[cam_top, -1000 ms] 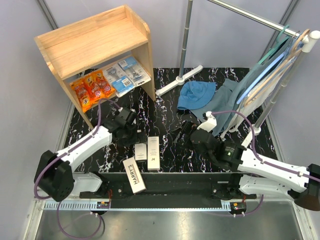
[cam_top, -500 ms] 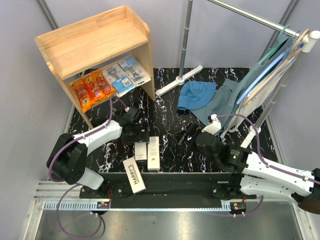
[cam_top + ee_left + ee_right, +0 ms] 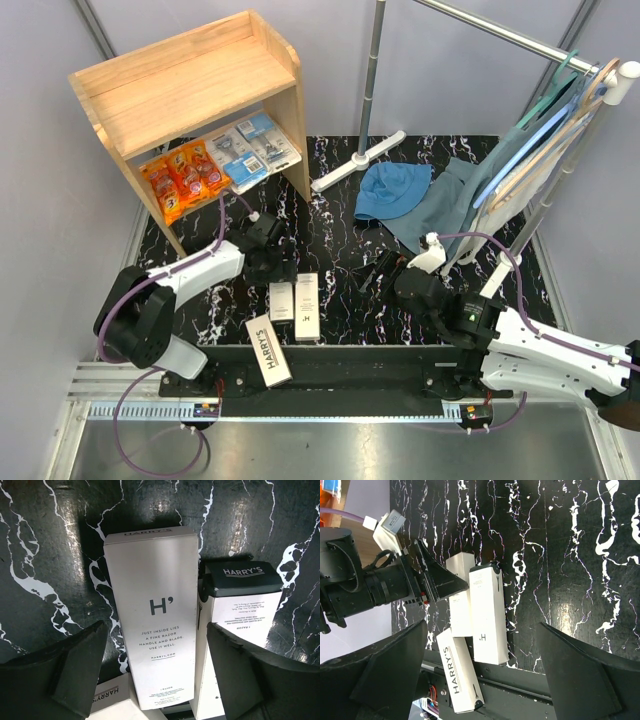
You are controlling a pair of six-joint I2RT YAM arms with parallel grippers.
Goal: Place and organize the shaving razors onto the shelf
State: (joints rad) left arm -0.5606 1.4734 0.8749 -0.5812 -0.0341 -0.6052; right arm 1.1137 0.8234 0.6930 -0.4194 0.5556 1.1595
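3 Harry's boxes (image 3: 282, 302) on counter (image 3: 340, 215) near front edge: 2 side by side, 3rd angled, closer to edge. Above pair's left box, left gripper (image 3: 272, 270) spread wide, contact unclear. Beside pair w/ bare counter between, right gripper (image 3: 377, 268) also wide, holding nothing. Shelf (image 3: 180, 80) lower level: orange packs (image 3: 177, 180), blue blister packs (image 3: 250, 148).

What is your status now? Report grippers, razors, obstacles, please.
Left gripper open above middle Harry's box. Right gripper open, holding nothing. Three Harry's boxes on table; orange packs, blue packs on shelf lower level. Blue hat aside, not blocking.
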